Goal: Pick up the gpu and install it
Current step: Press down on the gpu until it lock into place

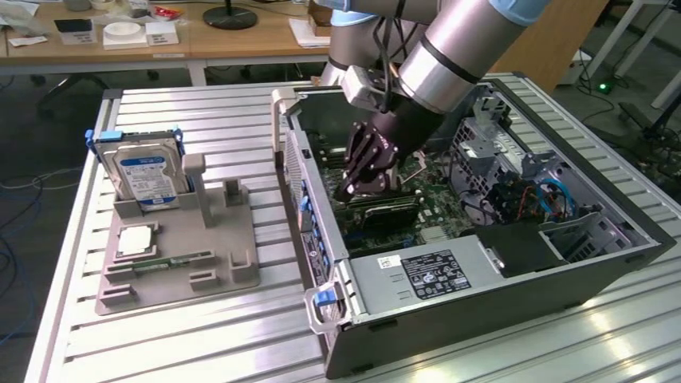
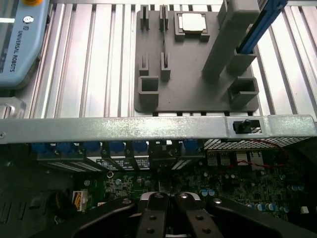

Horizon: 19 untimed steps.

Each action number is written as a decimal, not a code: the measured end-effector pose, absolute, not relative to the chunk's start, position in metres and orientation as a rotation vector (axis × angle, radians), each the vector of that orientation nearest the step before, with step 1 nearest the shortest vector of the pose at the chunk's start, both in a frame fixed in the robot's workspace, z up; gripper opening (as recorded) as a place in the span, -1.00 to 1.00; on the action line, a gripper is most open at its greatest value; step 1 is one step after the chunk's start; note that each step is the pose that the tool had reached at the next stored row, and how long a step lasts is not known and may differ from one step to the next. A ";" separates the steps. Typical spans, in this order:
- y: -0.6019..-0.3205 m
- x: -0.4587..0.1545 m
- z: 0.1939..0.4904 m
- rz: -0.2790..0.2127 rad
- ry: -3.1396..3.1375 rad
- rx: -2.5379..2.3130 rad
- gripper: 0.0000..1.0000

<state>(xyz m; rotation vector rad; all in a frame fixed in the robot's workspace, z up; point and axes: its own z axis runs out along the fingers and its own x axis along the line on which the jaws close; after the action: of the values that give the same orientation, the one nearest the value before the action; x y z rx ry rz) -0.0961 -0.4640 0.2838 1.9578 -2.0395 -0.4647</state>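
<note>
Ribbed aluminium bench (image 1: 213,144), open computer case (image 1: 596,271) lying on its side. Gripper (image 1: 352,190) is down inside the case, fingers (image 2: 154,218) shut together; whether they pinch anything I cannot tell. Gpu (image 1: 385,209) sits just below and beside the fingertips, black cooler showing, on the motherboard (image 1: 447,209). Judgement: light, stiff, fragile card; hold by edges or bracket, never the cooler or components.

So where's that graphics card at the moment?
The gpu is inside the open computer case, standing upright in a slot on the motherboard right under the gripper. In the exterior view it sits mid-frame, just above the power supply.
</note>
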 end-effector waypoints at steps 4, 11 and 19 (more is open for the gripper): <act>-0.464 -0.096 0.284 -0.484 -2.027 1.946 -0.79; -0.464 -0.101 0.283 -0.494 -2.020 1.938 -0.79; -0.464 -0.104 0.277 -0.494 -2.020 1.938 -0.79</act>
<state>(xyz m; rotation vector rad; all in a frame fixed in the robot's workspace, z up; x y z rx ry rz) -0.1042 -0.4638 0.2773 1.9381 -2.0197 -0.4937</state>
